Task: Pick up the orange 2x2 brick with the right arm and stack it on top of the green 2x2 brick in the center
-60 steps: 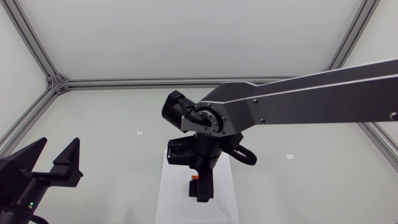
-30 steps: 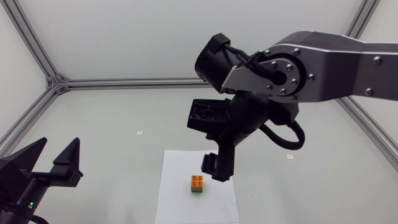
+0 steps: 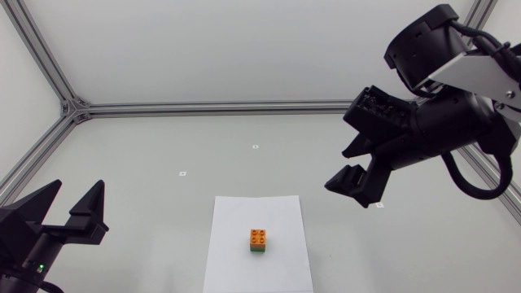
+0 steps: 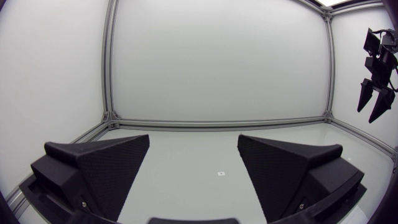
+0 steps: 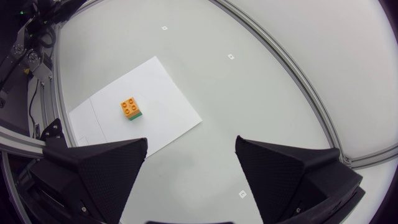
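Observation:
The orange 2x2 brick (image 3: pixel 260 237) sits stacked on the green 2x2 brick (image 3: pixel 259 250), on a white paper sheet (image 3: pixel 236 260) at the table's front centre. The right wrist view looks down on the same stack, orange brick (image 5: pixel 130 107) over green brick (image 5: pixel 137 116), far ahead of the fingers. My right gripper (image 3: pixel 356 181) hangs high to the right of the stack, open and empty; it also shows in the left wrist view as a distant right gripper (image 4: pixel 372 102). My left gripper (image 3: pixel 72 208) rests open at the front left, empty, far from the bricks.
Aluminium frame rails (image 3: pixel 212 107) run along the table's back and side edges. Small white markers (image 3: pixel 182 173) dot the grey tabletop. My left gripper (image 5: pixel 31 25) shows beyond the sheet in the right wrist view.
My right gripper let go of the orange brick on the green one, then rose and swung away to the right. The left arm stayed still.

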